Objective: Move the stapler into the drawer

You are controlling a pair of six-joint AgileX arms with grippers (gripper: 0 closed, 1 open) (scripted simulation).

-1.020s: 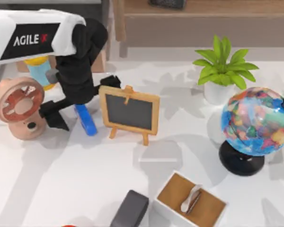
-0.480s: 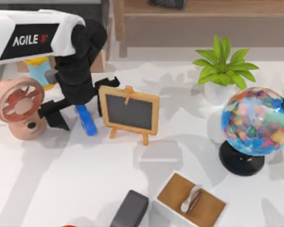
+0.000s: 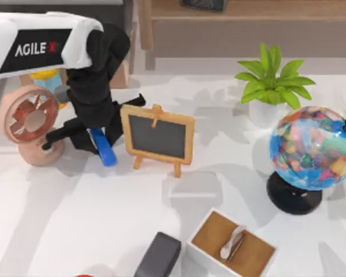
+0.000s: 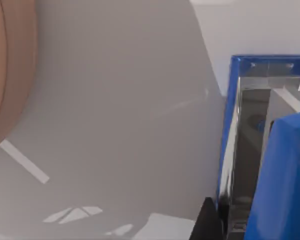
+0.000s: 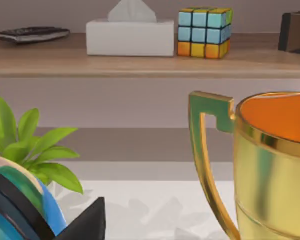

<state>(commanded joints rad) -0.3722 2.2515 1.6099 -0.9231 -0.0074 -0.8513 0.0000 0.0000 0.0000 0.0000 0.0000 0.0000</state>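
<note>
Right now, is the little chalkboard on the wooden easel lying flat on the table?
No, the small black chalkboard with its light wooden frame stands upright on its easel legs, beside the glossy bright blue plastic stapler.

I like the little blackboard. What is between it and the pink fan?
In the top view, the blue stapler and the left tool around it sit between the chalkboard and the fan.
</note>
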